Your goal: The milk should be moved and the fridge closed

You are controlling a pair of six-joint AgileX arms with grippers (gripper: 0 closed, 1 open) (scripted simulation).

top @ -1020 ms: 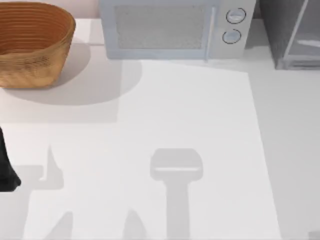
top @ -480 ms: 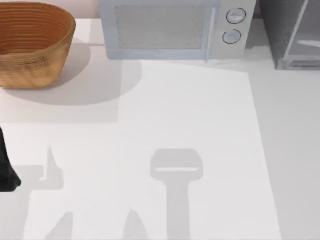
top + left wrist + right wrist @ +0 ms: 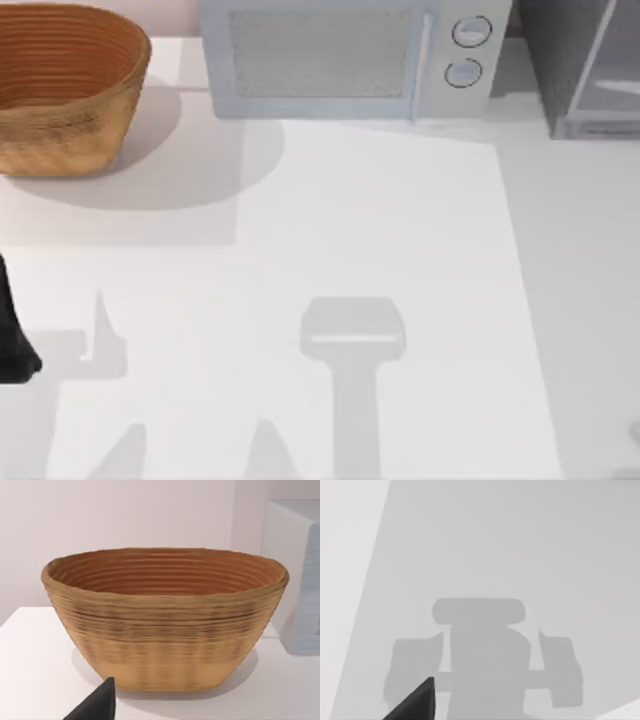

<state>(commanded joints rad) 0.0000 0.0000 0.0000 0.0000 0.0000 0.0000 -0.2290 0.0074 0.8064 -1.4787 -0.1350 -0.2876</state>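
Nearest, at the table's [image 3: 400,220] left edge in the top view, one dark part of the left arm [image 3: 12,340] stands parked. One dark tip of the left gripper [image 3: 97,705] shows in the left wrist view, low over the white surface and facing the basket. Whether this gripper is open or closed cannot be told.

One dark tip of the right gripper [image 3: 417,704] shows in the right wrist view, above bare table carrying one grey gripper-shaped shadow. Its state cannot be told either.

Several grey shadows lie across the near half of the table in the top view, among them one broad T-shaped shadow near the middle.

Items along the far edge, counted:
- One woven brown basket [image 3: 65,90], far left, upright, mouth open upward. What lies at its bottom is not visible from the left wrist view.
- One white microwave [image 3: 340,60], far centre, just beside the basket but apart from it, door facing the table, with two round knobs [image 3: 470,32] stacked on its right side.
- One grey fridge [image 3: 585,65], far right corner, speckled dark side toward the microwave, pale glassy panel to its right. It stands apart from the microwave.
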